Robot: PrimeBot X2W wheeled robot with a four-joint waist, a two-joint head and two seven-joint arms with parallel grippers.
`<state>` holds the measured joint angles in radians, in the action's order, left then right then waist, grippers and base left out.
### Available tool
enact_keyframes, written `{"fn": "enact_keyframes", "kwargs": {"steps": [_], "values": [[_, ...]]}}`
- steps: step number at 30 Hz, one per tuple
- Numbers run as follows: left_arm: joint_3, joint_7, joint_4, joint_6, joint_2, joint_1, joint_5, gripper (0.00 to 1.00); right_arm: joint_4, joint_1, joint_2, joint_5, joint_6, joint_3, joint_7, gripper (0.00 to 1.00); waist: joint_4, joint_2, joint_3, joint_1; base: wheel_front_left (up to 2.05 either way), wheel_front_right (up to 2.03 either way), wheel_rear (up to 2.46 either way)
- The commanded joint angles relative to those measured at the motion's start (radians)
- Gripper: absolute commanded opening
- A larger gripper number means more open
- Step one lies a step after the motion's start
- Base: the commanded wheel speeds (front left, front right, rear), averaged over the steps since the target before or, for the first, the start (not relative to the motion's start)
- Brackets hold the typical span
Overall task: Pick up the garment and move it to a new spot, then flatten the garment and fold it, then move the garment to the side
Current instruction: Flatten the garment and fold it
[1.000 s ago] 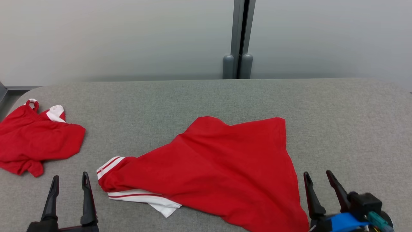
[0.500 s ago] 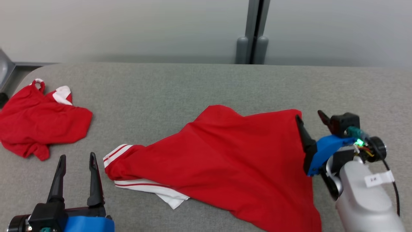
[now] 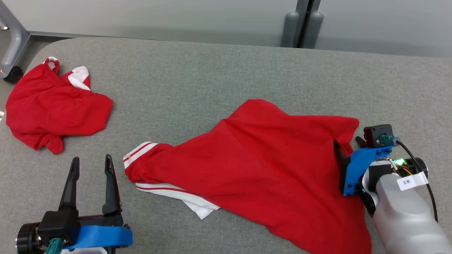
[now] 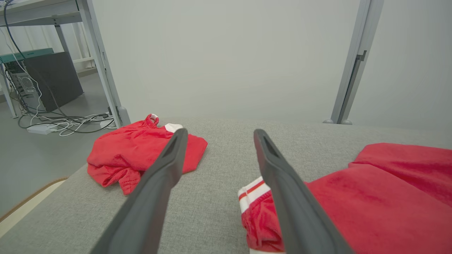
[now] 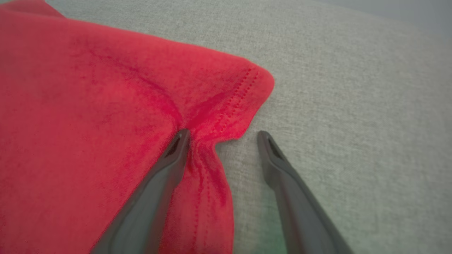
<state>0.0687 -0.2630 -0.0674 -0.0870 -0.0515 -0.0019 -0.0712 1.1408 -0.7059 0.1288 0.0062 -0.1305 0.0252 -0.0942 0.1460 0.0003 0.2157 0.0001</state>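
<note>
Across the table [image 3: 212,70], garment [image 3: 254,165] runs sideways, cuff [image 3: 139,153] leftward—left hand [image 3: 91,159], right hand [image 5: 223,133] spread.

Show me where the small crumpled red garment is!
In the head view, the small garment lies at the far left of the table, left of the big garment.

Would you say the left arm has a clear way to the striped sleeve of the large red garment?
Probably yes: the left gripper, jaws open, sits just beside the striped sleeve, with only bare grey surface between them.
</note>
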Motion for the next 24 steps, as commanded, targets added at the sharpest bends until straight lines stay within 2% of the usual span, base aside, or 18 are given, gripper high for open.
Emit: {"fn": "enact_keyframes", "kwargs": {"steps": [1,2,4,8,17,20,21,22,23,24], "values": [[-0.001,-0.003,-0.005,0.010,0.002,-0.015,-0.008,1.00,0.032,-0.010,-0.013,0.014,-0.001,0.021,-0.009,0.40,-0.001,-0.0003,0.000,-0.0001,0.00,0.00,0.00],[0.003,-0.003,-0.007,0.010,0.002,-0.019,-0.010,1.00,0.039,-0.015,-0.016,0.023,-0.001,0.028,-0.019,0.00,-0.002,-0.0003,0.000,-0.0001,0.00,0.00,0.00],[0.006,-0.003,-0.008,0.012,0.002,-0.023,-0.012,1.00,0.049,-0.034,-0.010,0.036,0.000,0.041,-0.039,0.00,-0.004,-0.0003,-0.001,-0.0001,0.00,0.00,0.00],[0.007,-0.003,0.000,0.016,0.002,-0.026,-0.012,1.00,0.060,-0.085,0.053,0.064,0.000,0.051,-0.069,0.00,-0.002,-0.0003,-0.010,-0.0001,0.00,0.00,0.00],[0.007,-0.003,0.015,0.024,0.002,-0.020,-0.015,1.00,0.095,-0.210,0.289,0.081,0.000,-0.010,-0.086,0.00,0.012,-0.0003,-0.018,-0.0001,0.00,0.00,0.00],[0.001,-0.003,0.015,0.026,0.002,-0.025,-0.016,1.00,0.106,-0.234,0.314,0.071,0.000,-0.031,-0.091,0.00,0.012,-0.0003,-0.010,-0.0001,0.00,0.00,0.00],[0.001,-0.003,0.014,0.026,0.002,-0.027,-0.018,1.00,0.108,-0.239,0.313,0.067,0.000,-0.034,-0.094,0.15,0.011,-0.0003,-0.006,-0.0001,0.00,0.00,0.00],[0.002,-0.003,0.014,0.029,0.002,-0.028,-0.019,1.00,0.111,-0.242,0.310,0.062,0.000,-0.035,-0.097,0.80,0.008,-0.0003,-0.004,-0.0001,0.00,0.00,0.00],[0.001,-0.003,0.014,0.031,0.002,-0.029,-0.020,1.00,0.114,-0.245,0.308,0.062,0.000,-0.037,-0.102,1.00,0.004,-0.0003,-0.002,-0.0001,0.00,0.00,0.00],[0.002,-0.003,0.013,0.034,0.002,-0.028,-0.021,1.00,0.116,-0.247,0.299,0.066,0.000,-0.042,-0.106,1.00,0.000,-0.0003,-0.002,-0.0001,0.00,0.00,0.00]]}}
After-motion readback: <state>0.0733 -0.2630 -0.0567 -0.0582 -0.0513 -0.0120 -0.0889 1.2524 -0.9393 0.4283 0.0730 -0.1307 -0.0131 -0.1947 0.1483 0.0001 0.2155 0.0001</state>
